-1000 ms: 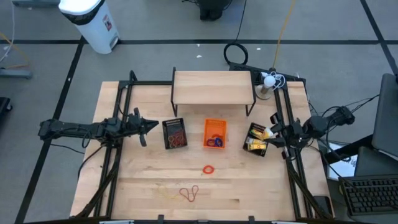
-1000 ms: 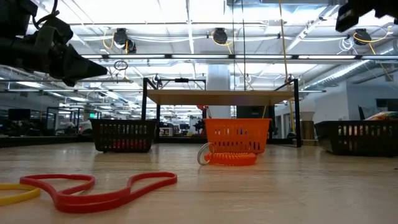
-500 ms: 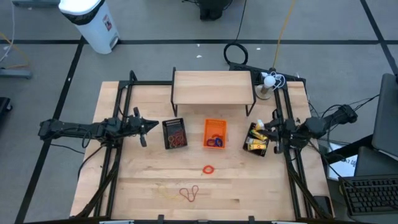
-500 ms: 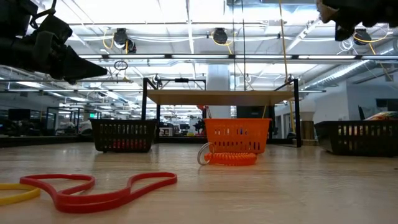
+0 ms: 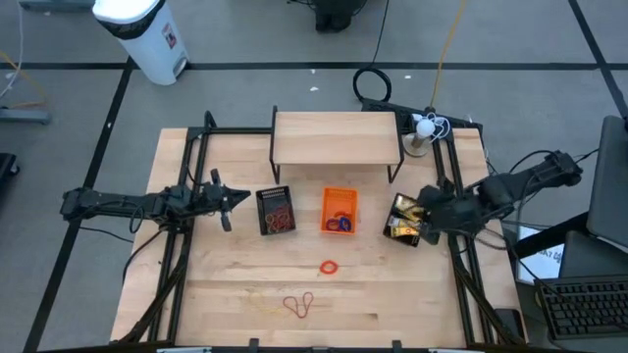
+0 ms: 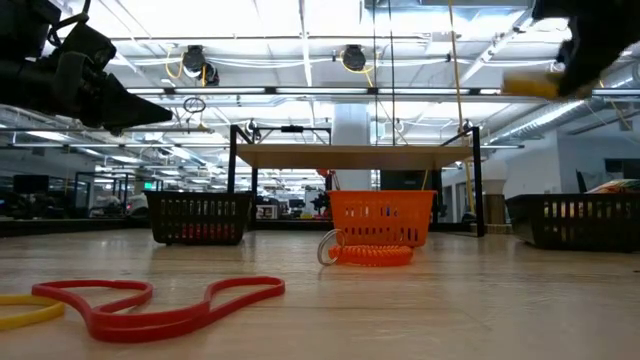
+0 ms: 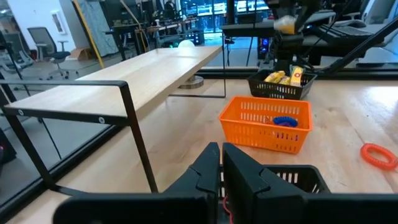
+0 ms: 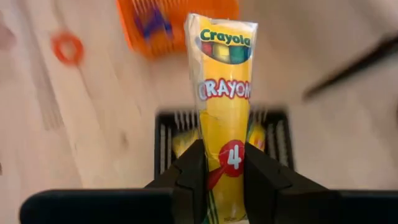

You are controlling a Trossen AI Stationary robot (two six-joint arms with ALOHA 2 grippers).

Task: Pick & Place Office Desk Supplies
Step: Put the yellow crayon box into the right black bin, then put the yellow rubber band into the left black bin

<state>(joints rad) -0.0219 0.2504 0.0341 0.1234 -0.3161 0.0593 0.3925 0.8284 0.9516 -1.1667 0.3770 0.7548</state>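
The wooden bench (image 5: pixel 392 294) is carrying a raised wooden shelf (image 5: pixel 336 136) at its far edge and three small baskets in a row in front of it. From above, the left black basket (image 5: pixel 276 210) is showing red bands, the orange basket (image 5: pixel 340 210) a purple ring, and the right black basket (image 5: pixel 404 220) yellow packets.

The left claw (image 5: pixel 238 198) is hanging closed and empty just beside the left black basket; its wrist view is showing the two fingers pressed together.

The right claw (image 5: pixel 428 213) is sitting over the right black basket. Only its wrist view is making the grip plain: the fingers are clamping a yellow crayon packet (image 8: pixel 222 93) above that basket. The low view is showing the packet as a yellow blur high up.

Loose on the bench, an orange ring (image 5: pixel 330 266) is lying in front of the orange basket, and a red rubber band (image 5: pixel 300 305) near the front edge. The low view is clearly revealing a yellow band (image 6: pixel 20 311) beside it.
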